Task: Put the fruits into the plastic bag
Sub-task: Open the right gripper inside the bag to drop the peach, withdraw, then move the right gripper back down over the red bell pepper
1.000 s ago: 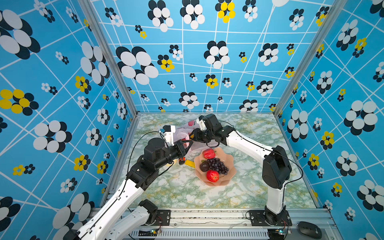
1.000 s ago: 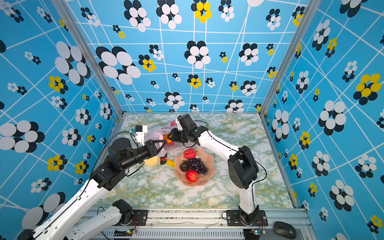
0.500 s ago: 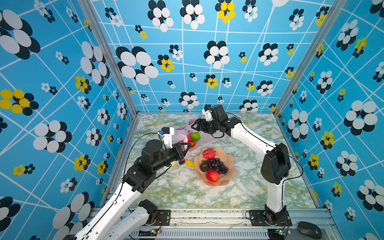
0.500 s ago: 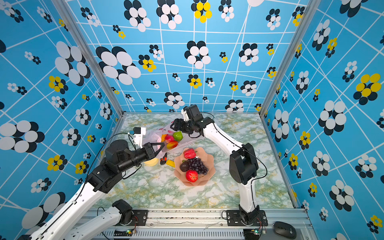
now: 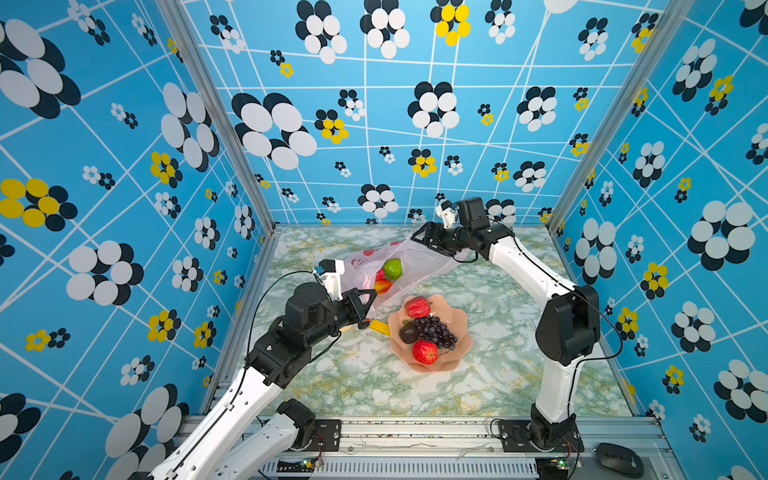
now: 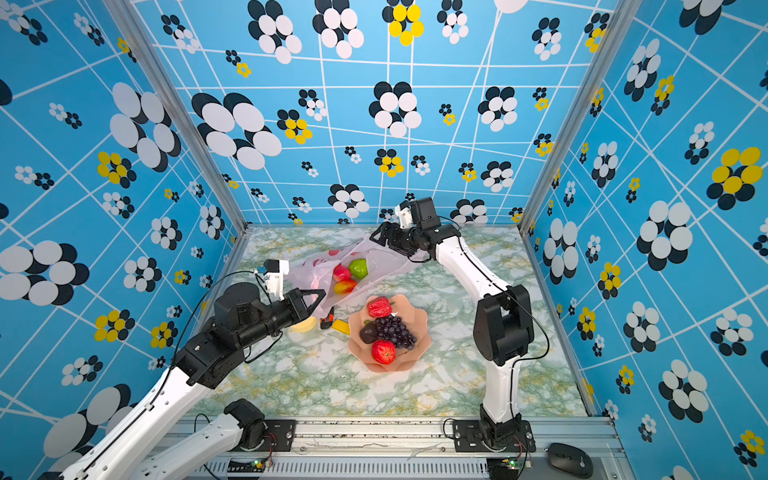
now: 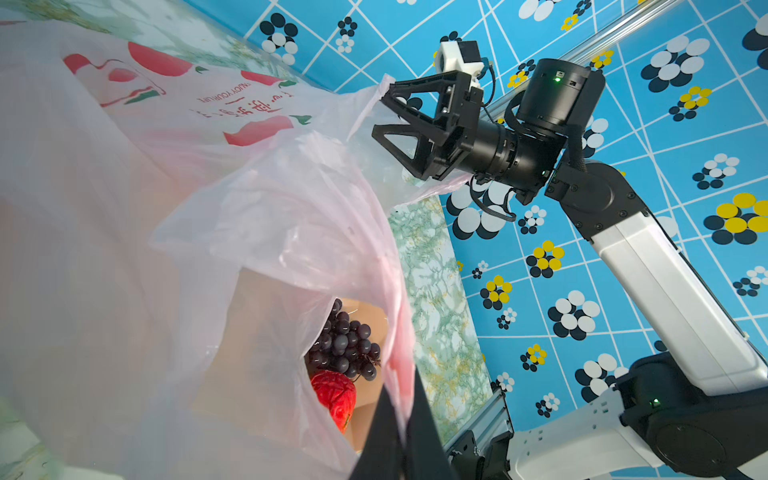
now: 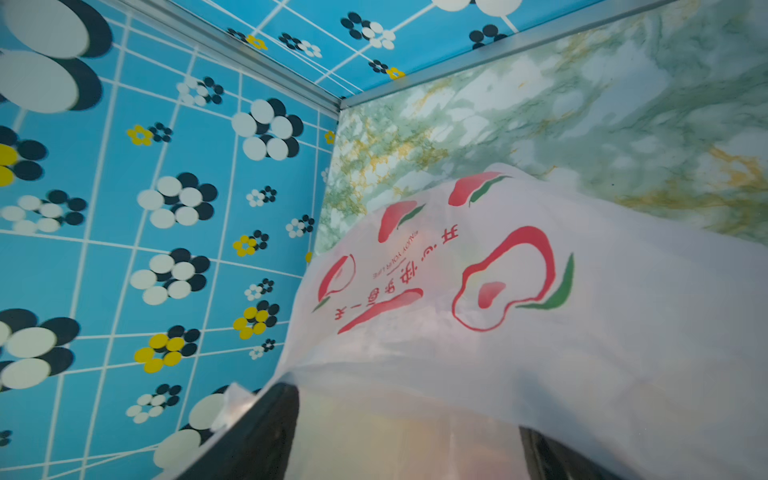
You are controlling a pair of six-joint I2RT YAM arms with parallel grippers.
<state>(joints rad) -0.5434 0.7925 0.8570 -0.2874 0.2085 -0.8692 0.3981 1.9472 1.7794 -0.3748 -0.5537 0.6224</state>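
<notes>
Thin crinkly pale-pink plastic bag [image 8: 582,353] has got "ENJOY YOUR LIFE" printed in red. Left claw [image 7: 404,415] is pinched closed on its near edge, and right claw [image 7: 380,110] is spread wide by the far rim.

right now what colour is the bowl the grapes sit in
Salmon pink; the bowl shows best in a top view.

Plastic bag [image 5: 424,264], green fruit [image 5: 392,268] inside, between left pincer [image 5: 371,298] and right pincer [image 5: 417,240].
</notes>
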